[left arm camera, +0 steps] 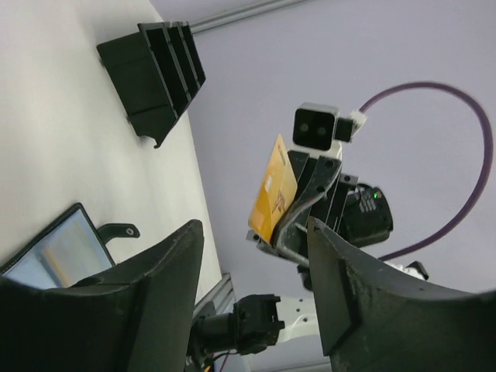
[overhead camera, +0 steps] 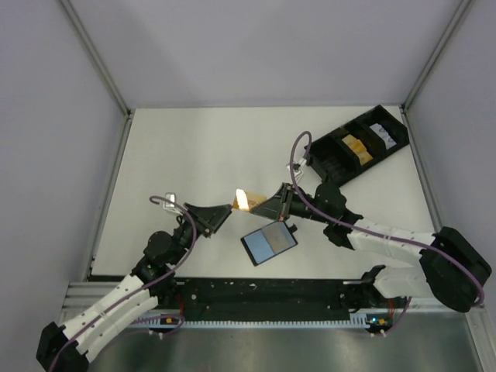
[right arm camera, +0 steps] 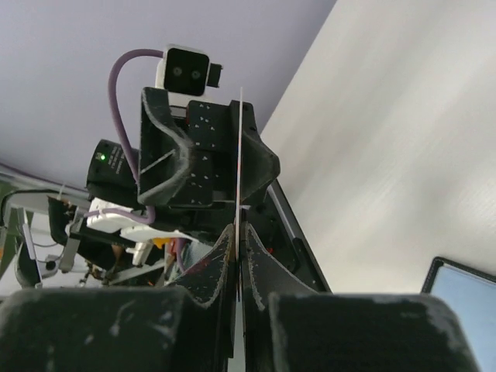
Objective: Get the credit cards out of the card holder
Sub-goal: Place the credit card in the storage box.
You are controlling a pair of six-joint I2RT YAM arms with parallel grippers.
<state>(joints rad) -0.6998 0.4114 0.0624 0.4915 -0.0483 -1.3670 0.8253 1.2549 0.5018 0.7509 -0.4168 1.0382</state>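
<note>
Credit card (overhead camera: pixel 241 200) up in the air over mid-tabletop! My left gripper (overhead camera: pixel 229 209) beside it stands spread and empty; my right gripper (overhead camera: pixel 252 206) pinches its flat faces, clamped tight. Thin, stiff, light, slick, I reckon, so grip well in from the edge. Card holder (overhead camera: pixel 270 243) lies open below, towards the near edge.

Orange-yellow credit card (overhead camera: pixel 241 200) is up in the air, one end pinched in the closed right gripper (overhead camera: pixel 253 204) (edge-on from that wrist, only a thin pale line). Card holder (overhead camera: pixel 270 243) lies open and flat on the table (overhead camera: pixel 194 155) just nearer, glossy blue-grey inside up, small black tab on one edge.
</note>
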